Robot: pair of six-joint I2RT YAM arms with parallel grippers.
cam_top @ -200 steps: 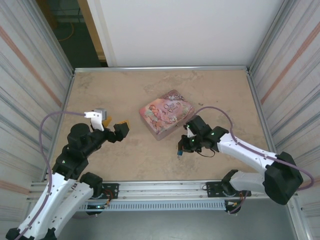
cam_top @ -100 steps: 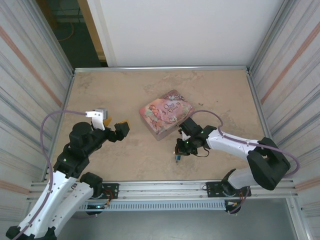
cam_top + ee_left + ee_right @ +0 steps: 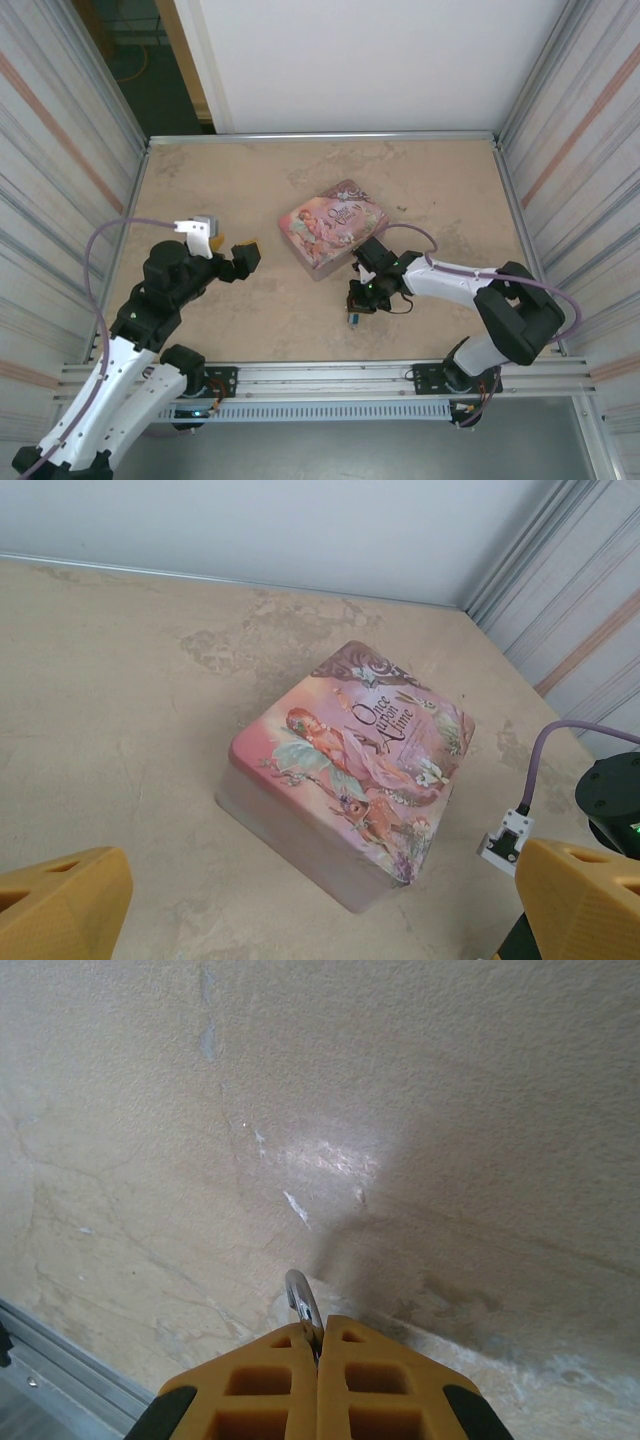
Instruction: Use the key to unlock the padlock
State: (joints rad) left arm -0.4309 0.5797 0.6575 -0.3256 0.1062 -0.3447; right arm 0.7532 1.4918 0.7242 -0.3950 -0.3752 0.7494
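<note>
2 arms, split duties: the right jaws pinch tight on the padlock (image 3: 354, 318), seemingly by its shackle, low over the worktop (image 3: 200, 180) near its front edge, likely setting it down. Left jaws gape wide, empty, beside the tin (image 3: 333, 228).

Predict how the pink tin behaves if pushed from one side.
The pink illustrated tin lies flat on a broad base, so it would probably slide, not tip or roll. Its straight walls look rigid. Its smooth printed top may be slippery.
</note>
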